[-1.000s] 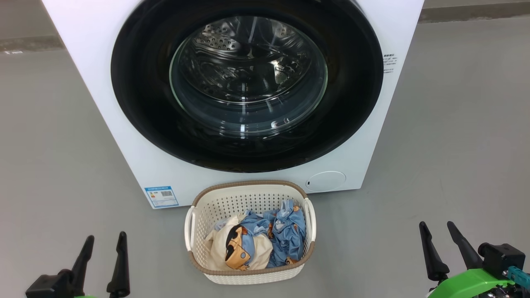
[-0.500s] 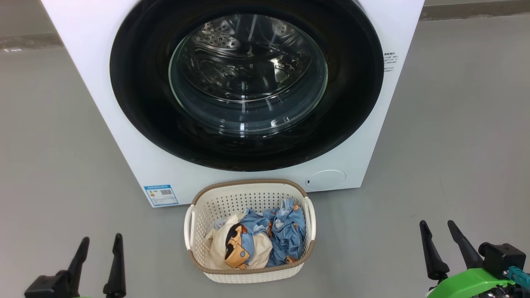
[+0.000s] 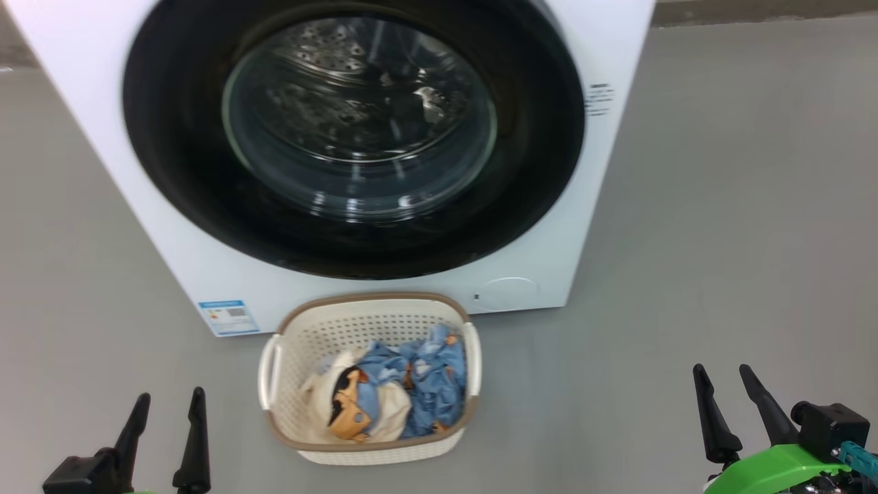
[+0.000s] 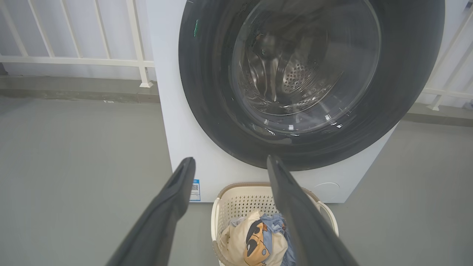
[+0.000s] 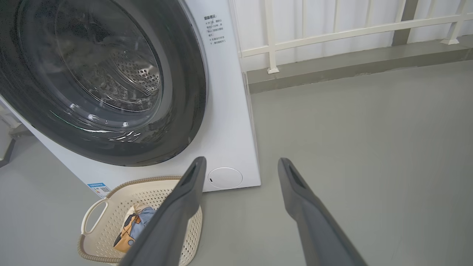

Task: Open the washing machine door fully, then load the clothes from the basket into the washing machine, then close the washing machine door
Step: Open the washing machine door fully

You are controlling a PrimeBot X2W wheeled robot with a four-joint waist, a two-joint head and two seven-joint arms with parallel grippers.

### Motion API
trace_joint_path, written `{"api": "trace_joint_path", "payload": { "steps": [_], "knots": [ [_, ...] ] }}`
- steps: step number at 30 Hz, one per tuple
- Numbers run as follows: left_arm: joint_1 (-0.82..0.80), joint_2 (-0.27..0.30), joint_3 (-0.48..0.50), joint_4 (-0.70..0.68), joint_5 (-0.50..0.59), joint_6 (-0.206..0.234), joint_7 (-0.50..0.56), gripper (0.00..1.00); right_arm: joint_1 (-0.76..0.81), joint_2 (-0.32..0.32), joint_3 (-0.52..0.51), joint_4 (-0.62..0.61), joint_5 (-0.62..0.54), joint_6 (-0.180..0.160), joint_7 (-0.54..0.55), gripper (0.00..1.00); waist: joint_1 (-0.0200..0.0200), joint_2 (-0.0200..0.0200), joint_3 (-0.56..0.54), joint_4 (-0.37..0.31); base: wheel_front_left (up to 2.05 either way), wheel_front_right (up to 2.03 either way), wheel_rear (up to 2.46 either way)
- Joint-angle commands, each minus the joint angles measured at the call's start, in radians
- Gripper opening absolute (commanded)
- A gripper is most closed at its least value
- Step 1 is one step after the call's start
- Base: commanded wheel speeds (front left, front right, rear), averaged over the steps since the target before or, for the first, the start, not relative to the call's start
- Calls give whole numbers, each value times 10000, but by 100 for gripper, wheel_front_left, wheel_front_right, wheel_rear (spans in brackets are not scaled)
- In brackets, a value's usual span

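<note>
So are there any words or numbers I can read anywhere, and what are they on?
blue label, low on the washing machine front: tiny print and a square code, too small to read.
dark printed lines beside the washing machine door: Chinese characters, too small to read for sure.
clothes in the basket: cartoon print, no words seen.

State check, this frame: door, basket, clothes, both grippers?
washing machine door: shut, not yet opened.
basket: upright on the floor in front of the washing machine, loaded.
clothes: crumpled in the basket, none held.
left gripper: jaws open, empty, clear of the basket.
right gripper: jaws open, empty, clear of the basket.
</note>
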Motion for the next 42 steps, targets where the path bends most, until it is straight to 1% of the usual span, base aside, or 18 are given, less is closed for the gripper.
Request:
{"api": "trace_joint_path", "payload": {
  "steps": [1,14,17,20,27,34,35,36,37,38,40,42],
  "knots": [
    [-382,185,332,-220,23,-16,-103,100,-64,-101,190,-273,-126,16,-124,100,0,0,47,8,123,123,-246],
    [-396,162,343,-190,-33,-16,-103,100,-117,60,214,-273,-149,16,-124,100,0,0,54,-147,123,123,-246],
    [-422,53,454,-213,-392,-16,-103,100,-100,80,194,-289,-124,16,-124,100,0,0,60,-199,113,113,-225],
    [-406,87,439,-184,-524,-16,-103,100,-95,93,156,-279,-121,16,-124,100,0,0,44,-221,89,89,-178],
    [-377,120,285,-198,-534,-16,-103,100,-71,96,126,-263,-111,16,-124,100,0,0,-10,-198,55,55,-111],
    [-295,42,241,-276,-494,-16,-103,100,-156,149,318,-275,-15,16,-124,100,0,0,18,-137,8,8,-16],
    [-296,31,235,-277,-503,-16,-103,100,-195,163,382,-269,65,16,-124,84,0,0,35,-127,0,0,0],
    [-297,18,233,-283,-520,-16,-103,100,-257,175,440,-272,163,16,-124,45,0,0,60,-117,0,0,0],
    [-300,5,231,-298,-532,-16,-103,100,-341,185,496,-299,262,16,-124,14,0,0,82,-108,0,0,0],
    [-299,-8,226,-313,-542,-16,-103,100,-444,192,569,-346,358,16,-124,0,0,0,103,-100,0,0,0],
    [-287,-45,217,-339,-562,-16,-103,100,-719,258,656,-524,691,16,-124,0,0,0,149,-90,0,0,0],
    [-274,-81,200,-355,-578,-16,-103,100,-1073,406,632,-842,1285,16,-124,0,0,0,197,-83,0,0,0]
  ]
}}
